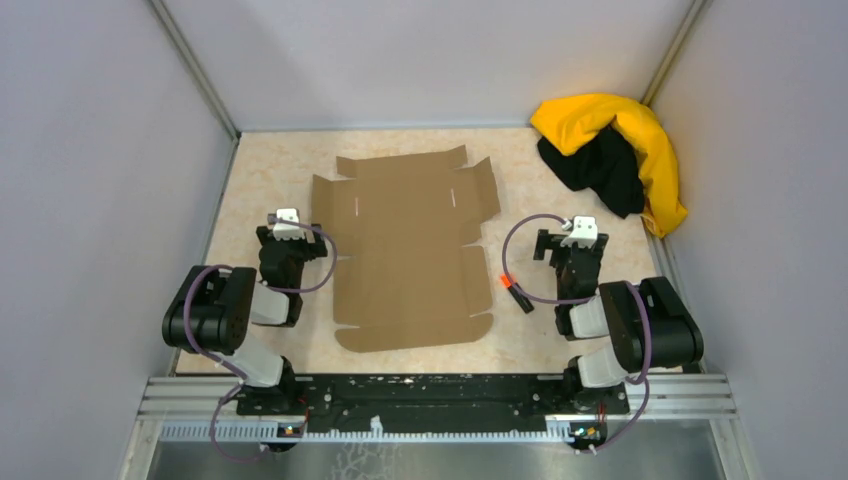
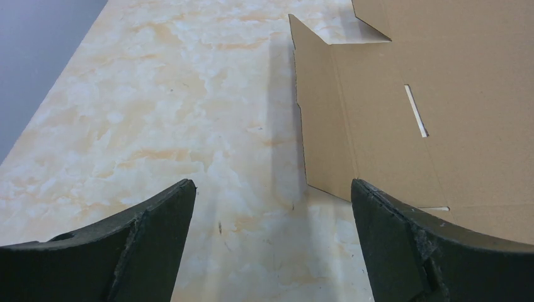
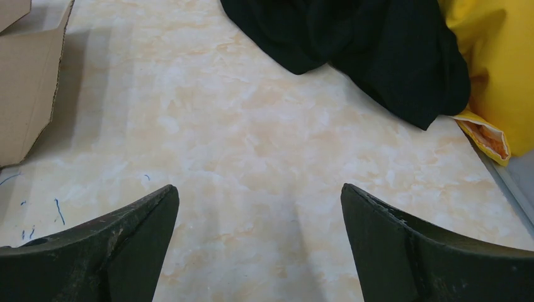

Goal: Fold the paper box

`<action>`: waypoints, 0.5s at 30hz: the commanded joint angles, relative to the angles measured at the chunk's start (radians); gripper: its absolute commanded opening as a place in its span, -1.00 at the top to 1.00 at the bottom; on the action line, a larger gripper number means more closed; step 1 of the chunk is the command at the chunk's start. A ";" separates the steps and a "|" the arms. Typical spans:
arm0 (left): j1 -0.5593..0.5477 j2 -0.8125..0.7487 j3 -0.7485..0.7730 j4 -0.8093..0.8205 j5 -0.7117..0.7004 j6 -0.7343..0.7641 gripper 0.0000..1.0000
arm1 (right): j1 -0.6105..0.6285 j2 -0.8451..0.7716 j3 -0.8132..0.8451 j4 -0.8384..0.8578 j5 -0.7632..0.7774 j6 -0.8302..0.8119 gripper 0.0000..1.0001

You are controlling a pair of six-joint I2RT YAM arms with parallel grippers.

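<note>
Two end effectors flank the work, both spread wide and holding nothing: the left end effector (image 2: pixel 271 187) sits just beside the sheet's left edge, and the right end effector (image 3: pixel 258 189) is a little off its right edge. The paper box (image 1: pixel 410 250) is not yet a box. It lies as a flat brown die-cut sheet in the middle of the bench (image 1: pixel 270 170), between the arms, well apart from the yellow-and-black cloth heap (image 1: pixel 610 150) in the far right corner.

It looks light and thin to me, stiff across each panel but ready to hinge along its scored creases, and likely to skate on the smooth top if pushed. The left side flap (image 2: pixel 321 113) casts a shadow, so it seems slightly raised. That loose outer edge is probably the best place to get a finger under, with the other arm pinning the centre panel.
</note>
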 commanded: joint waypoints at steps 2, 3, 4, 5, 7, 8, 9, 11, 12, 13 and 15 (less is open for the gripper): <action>-0.003 0.001 0.010 0.032 0.012 -0.004 -0.97 | -0.007 -0.002 0.025 0.054 0.000 0.009 -0.97; -0.003 0.001 0.010 0.032 0.012 -0.004 -0.97 | -0.006 -0.002 0.025 0.054 0.000 0.009 -0.97; -0.003 0.001 0.010 0.032 0.013 -0.004 -0.97 | -0.007 -0.003 0.023 0.056 0.000 0.010 -0.97; -0.003 0.001 0.010 0.032 0.012 -0.005 -0.97 | -0.006 -0.001 0.023 0.057 0.000 0.010 -0.97; -0.003 0.000 0.010 0.032 0.013 -0.003 -0.97 | -0.007 -0.002 0.023 0.057 0.000 0.010 -0.97; -0.003 0.000 0.010 0.032 0.012 -0.004 -0.97 | -0.007 -0.002 0.024 0.056 0.001 0.010 -0.97; -0.003 0.001 0.010 0.032 0.012 -0.004 -0.98 | -0.006 -0.002 0.025 0.054 0.000 0.010 -0.97; -0.003 0.001 0.010 0.032 0.012 -0.004 -0.98 | -0.007 -0.001 0.023 0.057 0.000 0.010 -0.97; -0.003 0.001 0.010 0.032 0.012 -0.005 -0.98 | -0.007 -0.002 0.023 0.057 0.000 0.010 -0.97; -0.003 0.000 0.010 0.031 0.012 -0.004 -0.98 | -0.006 -0.002 0.023 0.057 0.001 0.009 -0.97; -0.003 -0.004 0.007 0.048 0.011 -0.001 -0.97 | -0.006 -0.002 0.017 0.069 0.002 0.009 -0.97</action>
